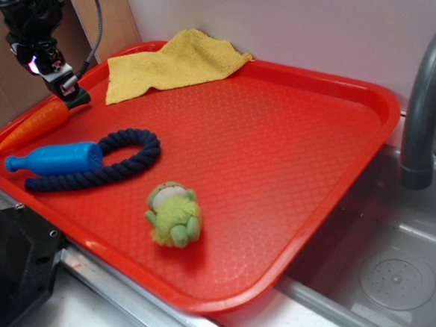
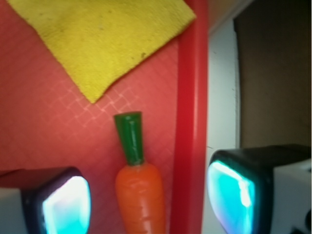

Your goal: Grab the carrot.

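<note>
Carrot (image 2: 139, 195): smooth orange tapered body with a dark green stub top, lying on the red tray (image 1: 293, 166) beside its rim. Gripper (image 2: 148, 197): fingers spread apart, straddling the carrot, not clamped.

In my wrist view the carrot (image 2: 139, 195) runs off the bottom edge, its tip unseen, and both my fingers (image 2: 63, 207) are cropped and blurred. In the exterior view my arm is cut off at the top, and the faucet (image 1: 424, 112) at the right edge.
</note>
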Motion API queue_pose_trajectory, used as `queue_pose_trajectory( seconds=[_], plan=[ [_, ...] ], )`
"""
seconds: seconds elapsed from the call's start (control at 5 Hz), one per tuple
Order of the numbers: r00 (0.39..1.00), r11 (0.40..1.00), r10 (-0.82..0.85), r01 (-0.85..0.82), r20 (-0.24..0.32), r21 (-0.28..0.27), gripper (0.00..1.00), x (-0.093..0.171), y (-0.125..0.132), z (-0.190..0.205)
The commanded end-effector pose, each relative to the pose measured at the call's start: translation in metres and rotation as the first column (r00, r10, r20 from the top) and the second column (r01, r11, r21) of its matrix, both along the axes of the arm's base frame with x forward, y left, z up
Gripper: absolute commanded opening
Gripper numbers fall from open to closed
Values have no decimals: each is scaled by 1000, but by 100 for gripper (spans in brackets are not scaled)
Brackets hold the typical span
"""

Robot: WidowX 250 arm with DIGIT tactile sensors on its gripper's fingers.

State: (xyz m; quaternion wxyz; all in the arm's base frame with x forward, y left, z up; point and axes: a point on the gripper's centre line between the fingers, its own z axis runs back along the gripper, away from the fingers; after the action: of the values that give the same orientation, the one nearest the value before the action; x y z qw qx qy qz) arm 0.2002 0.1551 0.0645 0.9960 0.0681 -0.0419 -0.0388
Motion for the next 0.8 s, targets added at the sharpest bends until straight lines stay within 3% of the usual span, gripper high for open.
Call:
queue_pose_trajectory(
  seconds=[0.0, 0.2, 0.4, 0.6],
  plan=[
    [998, 1000, 20, -19, -60, 20, 100, -25, 4, -9],
    [995, 1000, -1, 2, -100, 8, 100, -27, -4, -24],
    [991, 997, 34, -42, -129, -62, 100, -24, -19, -40],
    [987, 992, 88, -99, -131, -80, 100, -27, -29, -42]
  ],
)
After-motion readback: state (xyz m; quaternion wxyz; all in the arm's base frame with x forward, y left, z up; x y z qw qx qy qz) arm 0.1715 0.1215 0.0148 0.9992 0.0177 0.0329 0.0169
